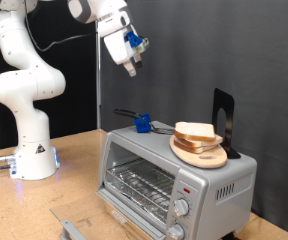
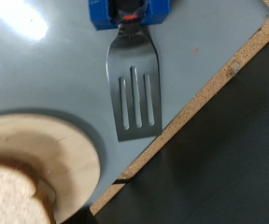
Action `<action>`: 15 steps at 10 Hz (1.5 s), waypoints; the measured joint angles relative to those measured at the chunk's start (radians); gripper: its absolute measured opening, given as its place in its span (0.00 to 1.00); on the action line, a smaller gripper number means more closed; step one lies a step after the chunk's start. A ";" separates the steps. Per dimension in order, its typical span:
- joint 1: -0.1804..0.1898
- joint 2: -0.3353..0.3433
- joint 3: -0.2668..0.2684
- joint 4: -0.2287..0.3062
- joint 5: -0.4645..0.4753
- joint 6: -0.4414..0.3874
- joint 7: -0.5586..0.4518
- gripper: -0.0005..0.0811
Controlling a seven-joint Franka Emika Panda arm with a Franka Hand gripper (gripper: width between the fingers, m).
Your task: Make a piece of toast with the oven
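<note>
One white arm (image 1: 29,85) rises from its base at the exterior view's left and reaches over to the top of the picture. Its gripper (image 1: 132,68) hangs high in the air, well above the oven (image 1: 209,180) and touching nothing. At that size and angle I cannot tell whether its fingers are spread or pressed together, and they do not show in the wrist view at all. Nothing is visibly held between them.

The oven stands on the wooden table (image 1: 74,145) towards the exterior view's right. Its front seems to be open, with the wire rack (image 1: 139,185) bare inside, though the low edge of the frame leaves the door itself unclear. Two round knobs (image 1: 182,207) sit on the front, one above the other.

A black upright stand (image 1: 223,120) is on the oven's flat top, at its far right end. Just beside the stand lies a round wooden plate (image 1: 202,155) (image 2: 55,154). A stack of bread slices rests on that plate, pale with a brown crust.

Near the plate but apart from it, a slotted metal spatula (image 2: 134,89) lies flat on the grey top. Its handle passes through a small blue block (image 1: 142,124) (image 2: 127,11).
</note>
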 joint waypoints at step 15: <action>0.028 0.128 0.142 -0.208 0.044 0.399 -0.018 0.84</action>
